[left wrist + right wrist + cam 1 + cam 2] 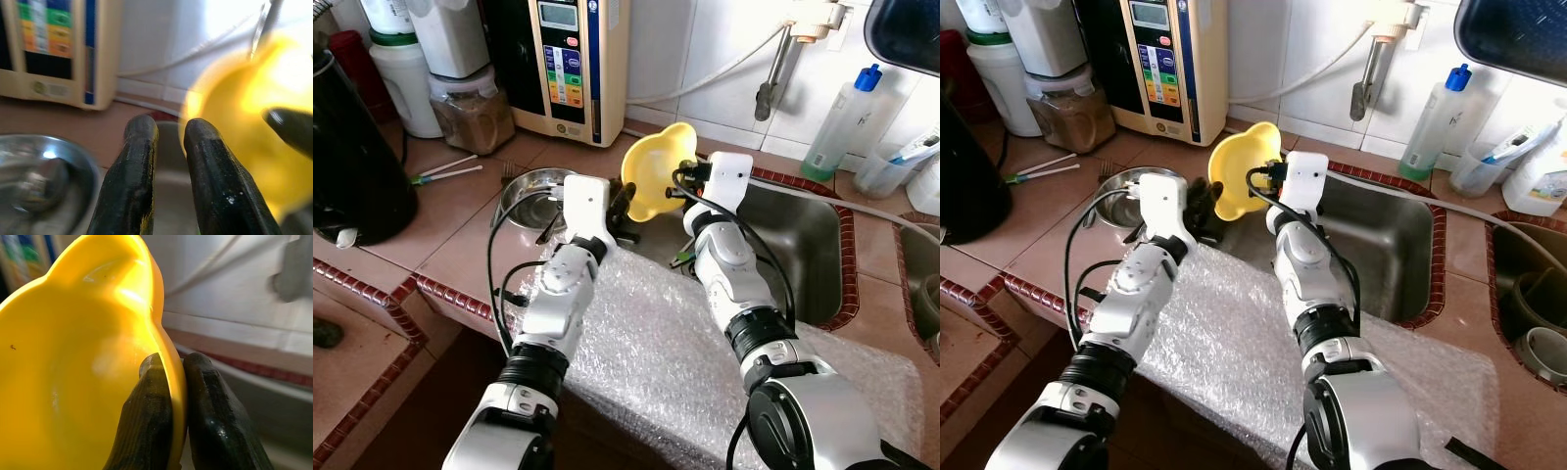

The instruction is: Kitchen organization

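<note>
In the left eye view, a yellow bowl (656, 171) is held tilted at the centre of the frame, above the left edge of the steel sink (808, 250). The right pincer (683, 193) is clamped on the bowl's lower right rim. The left pincer (625, 204) is seen just left of the bowl, beside a steel dish (530, 191) on the tiled worktop (450, 230).

In the left wrist view, the left pincer's fingers (134, 171) are nearly closed on nothing, with the bowl just ahead to the right.

In the right wrist view, the rim is pinched between both fingers (149, 416), and the bowl's hollow fills the left of the frame. The right arm is judged the carrier.
</note>
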`<state>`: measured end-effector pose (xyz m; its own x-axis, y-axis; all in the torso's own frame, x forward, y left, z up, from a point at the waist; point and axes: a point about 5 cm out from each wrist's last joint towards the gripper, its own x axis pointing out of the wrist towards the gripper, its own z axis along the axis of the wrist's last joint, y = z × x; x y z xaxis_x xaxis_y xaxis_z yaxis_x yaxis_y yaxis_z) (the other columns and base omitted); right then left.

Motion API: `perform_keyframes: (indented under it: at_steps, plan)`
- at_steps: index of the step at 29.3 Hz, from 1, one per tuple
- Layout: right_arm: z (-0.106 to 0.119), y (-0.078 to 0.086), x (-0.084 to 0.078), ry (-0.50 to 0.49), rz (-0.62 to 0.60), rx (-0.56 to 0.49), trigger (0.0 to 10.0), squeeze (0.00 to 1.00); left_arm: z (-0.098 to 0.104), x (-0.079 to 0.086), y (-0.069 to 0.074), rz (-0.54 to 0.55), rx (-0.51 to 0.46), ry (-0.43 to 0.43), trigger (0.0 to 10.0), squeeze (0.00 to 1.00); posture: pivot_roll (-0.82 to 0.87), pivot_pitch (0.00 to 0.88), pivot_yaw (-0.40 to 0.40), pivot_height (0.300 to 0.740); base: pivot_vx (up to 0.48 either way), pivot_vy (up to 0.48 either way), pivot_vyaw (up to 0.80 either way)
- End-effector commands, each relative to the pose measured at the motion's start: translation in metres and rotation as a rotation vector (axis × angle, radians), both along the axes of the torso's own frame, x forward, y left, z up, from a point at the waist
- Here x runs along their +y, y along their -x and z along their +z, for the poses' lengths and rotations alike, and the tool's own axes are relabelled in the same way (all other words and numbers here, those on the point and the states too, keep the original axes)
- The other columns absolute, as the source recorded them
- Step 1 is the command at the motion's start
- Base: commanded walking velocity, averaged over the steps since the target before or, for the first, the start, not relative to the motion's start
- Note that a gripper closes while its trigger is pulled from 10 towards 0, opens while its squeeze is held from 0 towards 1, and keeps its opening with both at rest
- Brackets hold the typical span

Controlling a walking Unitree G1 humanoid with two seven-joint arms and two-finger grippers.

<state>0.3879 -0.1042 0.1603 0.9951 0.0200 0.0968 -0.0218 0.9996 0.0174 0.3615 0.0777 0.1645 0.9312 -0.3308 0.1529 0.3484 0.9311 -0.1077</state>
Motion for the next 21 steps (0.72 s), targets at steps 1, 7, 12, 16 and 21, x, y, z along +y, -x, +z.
perform_keyframes:
  at_steps: [1,7,12,16,21]
  plan:
    - [0.001,-0.001,-0.01,0.094,-0.069,-0.008,0.0,0.0,-0.001,-0.002,-0.002,-0.021,0.023,-0.008,10.0,1.0,0.1,0.0,-0.052,0.74,0.0,0.0,0.0]
    - [-0.011,-0.001,-0.033,0.25,-0.176,0.047,0.0,0.0,-0.008,0.003,-0.001,-0.034,0.062,-0.061,10.0,1.0,0.1,0.0,-0.054,0.74,0.0,0.0,0.0]
    - [-0.023,0.002,-0.039,0.287,-0.197,0.1,0.0,0.0,-0.01,0.007,-0.002,-0.046,0.09,-0.082,10.0,1.0,0.1,0.0,-0.055,0.74,0.0,0.0,0.0]
    - [-0.035,0.005,-0.041,0.31,-0.193,0.16,0.0,0.0,-0.016,0.005,0.001,-0.102,0.136,-0.133,10.0,1.0,0.1,0.0,-0.055,0.74,0.0,0.0,0.0]
    - [-0.049,0.009,-0.041,0.363,-0.153,0.234,0.0,0.0,-0.023,0.004,0.004,-0.192,0.186,-0.216,10.0,1.0,0.1,0.0,-0.053,0.74,0.0,0.0,0.0]
